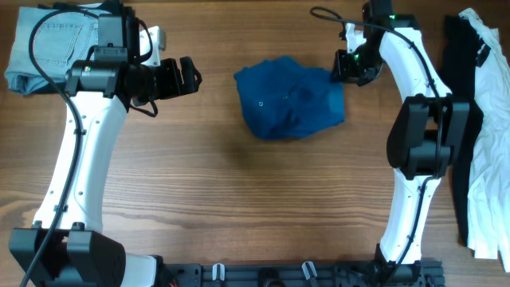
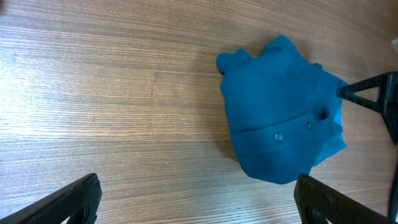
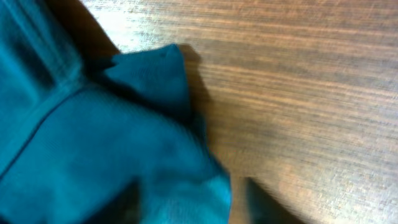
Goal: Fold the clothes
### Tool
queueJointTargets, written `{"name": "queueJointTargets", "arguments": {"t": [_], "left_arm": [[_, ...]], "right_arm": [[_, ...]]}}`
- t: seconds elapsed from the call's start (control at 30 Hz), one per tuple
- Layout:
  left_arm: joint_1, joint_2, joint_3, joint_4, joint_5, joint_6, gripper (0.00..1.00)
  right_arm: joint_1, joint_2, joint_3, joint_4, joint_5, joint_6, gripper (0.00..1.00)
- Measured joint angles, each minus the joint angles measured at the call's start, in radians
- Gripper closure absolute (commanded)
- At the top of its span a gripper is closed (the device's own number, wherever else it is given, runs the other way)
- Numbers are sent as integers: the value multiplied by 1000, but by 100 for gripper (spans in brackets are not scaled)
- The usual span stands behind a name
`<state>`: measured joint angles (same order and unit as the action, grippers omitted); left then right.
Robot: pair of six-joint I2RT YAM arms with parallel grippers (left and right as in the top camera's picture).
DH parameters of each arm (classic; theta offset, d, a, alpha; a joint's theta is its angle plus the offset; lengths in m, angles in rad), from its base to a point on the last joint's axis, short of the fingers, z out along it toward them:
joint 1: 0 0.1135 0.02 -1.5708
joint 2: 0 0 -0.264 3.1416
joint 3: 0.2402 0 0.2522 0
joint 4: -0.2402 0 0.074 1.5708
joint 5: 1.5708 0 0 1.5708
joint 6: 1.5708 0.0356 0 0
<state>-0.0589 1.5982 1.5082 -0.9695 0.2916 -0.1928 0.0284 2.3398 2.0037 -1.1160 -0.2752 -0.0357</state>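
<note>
A crumpled blue garment [image 1: 291,100] with small buttons lies on the wooden table at the centre back. It also shows in the left wrist view [image 2: 280,118] and, blurred, in the right wrist view [image 3: 93,155]. My left gripper [image 1: 188,76] is open and empty, hovering to the left of the garment; its fingers [image 2: 196,199] stand wide apart over bare wood. My right gripper [image 1: 344,67] is at the garment's upper right corner. Its fingers [image 3: 193,199] are narrowly apart astride the cloth's edge, with a thin gap of wood beside the right finger.
Folded light-blue jeans [image 1: 48,44] lie at the back left corner, behind the left arm. A white garment [image 1: 488,135] lies on a black cloth [image 1: 457,72] along the right edge. Bare wood [image 1: 239,199] fills the front half.
</note>
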Motion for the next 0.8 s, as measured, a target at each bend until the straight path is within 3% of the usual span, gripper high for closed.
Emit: {"name": "queueJointTargets", "arguments": {"t": [0.23,0.5,0.8], "left_arm": [[0,0,0,0,-7,0,0],[0,1,0,-5,-53,0,0],[0,1,-82,-11,-64,0,0]], "right_arm": [[0,-11,3,-51,-6,-4,5],[21,-146,10,-125,-43,59,5],[105,-155,-233,60,-50,147,7]]}}
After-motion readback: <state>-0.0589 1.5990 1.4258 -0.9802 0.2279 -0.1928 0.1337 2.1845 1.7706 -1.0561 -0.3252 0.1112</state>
